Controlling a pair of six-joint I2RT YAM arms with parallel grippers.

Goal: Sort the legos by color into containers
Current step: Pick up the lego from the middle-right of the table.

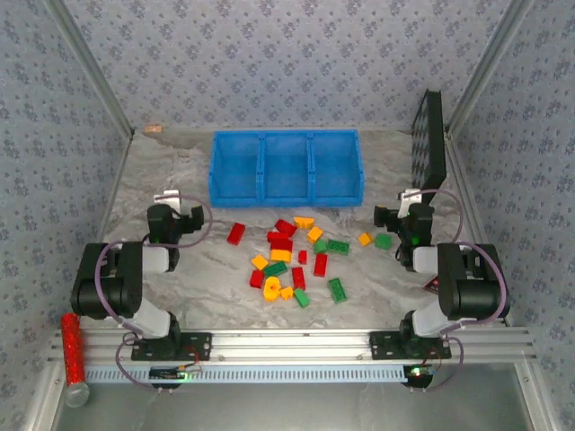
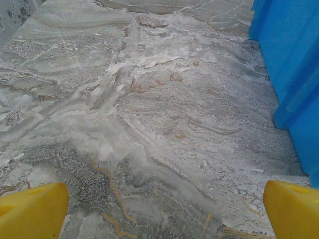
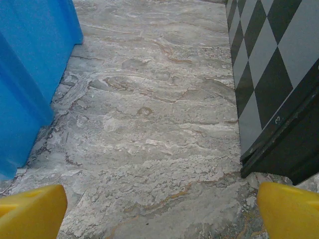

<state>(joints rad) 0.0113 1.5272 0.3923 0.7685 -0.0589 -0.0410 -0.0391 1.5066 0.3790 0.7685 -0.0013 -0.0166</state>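
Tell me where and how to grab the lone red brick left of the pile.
Grip the red brick across its narrow width, at mid-length, coming straight down from above. It lies flat and slanted, apart from the pile, so both long sides look free.

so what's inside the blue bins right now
No bricks show in any of the three compartments of the containers; only bare blue floor. The legos all lie on the table in front. The near wall may hide a thin strip of each floor.
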